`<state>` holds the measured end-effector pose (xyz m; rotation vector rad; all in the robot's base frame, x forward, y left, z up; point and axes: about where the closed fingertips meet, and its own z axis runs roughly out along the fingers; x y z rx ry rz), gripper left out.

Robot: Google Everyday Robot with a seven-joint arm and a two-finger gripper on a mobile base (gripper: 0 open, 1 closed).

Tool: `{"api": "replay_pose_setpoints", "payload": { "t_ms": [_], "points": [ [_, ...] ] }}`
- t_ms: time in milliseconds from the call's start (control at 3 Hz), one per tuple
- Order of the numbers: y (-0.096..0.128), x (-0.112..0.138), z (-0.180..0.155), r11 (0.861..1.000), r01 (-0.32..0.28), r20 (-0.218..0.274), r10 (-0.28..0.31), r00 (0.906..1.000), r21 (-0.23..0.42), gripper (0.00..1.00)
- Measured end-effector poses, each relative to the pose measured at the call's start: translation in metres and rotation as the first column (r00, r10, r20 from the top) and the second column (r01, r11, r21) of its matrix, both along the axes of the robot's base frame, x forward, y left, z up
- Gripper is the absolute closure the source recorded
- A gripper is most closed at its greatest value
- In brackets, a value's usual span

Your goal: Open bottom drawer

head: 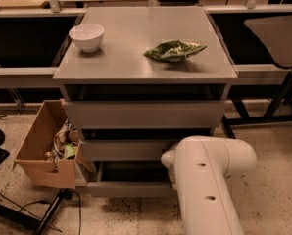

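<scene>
The bottom drawer is the slimmest grey front, lowest of three in the grey cabinet. It stands pulled out a little, and a strip of its dark interior shows behind the front. My white arm reaches in from the lower right and covers the drawer's right end. The gripper is hidden behind the arm's rounded housing, down by that right end.
On the cabinet top are a white bowl and a green crumpled bag. An open cardboard box of clutter stands against the cabinet's left side. Cables and a black stand lie on the floor at left. Dark table legs are at right.
</scene>
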<state>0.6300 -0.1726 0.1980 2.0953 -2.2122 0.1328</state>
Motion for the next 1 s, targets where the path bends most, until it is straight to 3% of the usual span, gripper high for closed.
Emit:
{"api": "replay_pose_setpoints", "payload": {
  "t_ms": [1000],
  "points": [
    [-0.018,-0.042,0.013,0.999,0.012,-0.019,-0.013,0.9997,-0.033,1.00]
  ]
}}
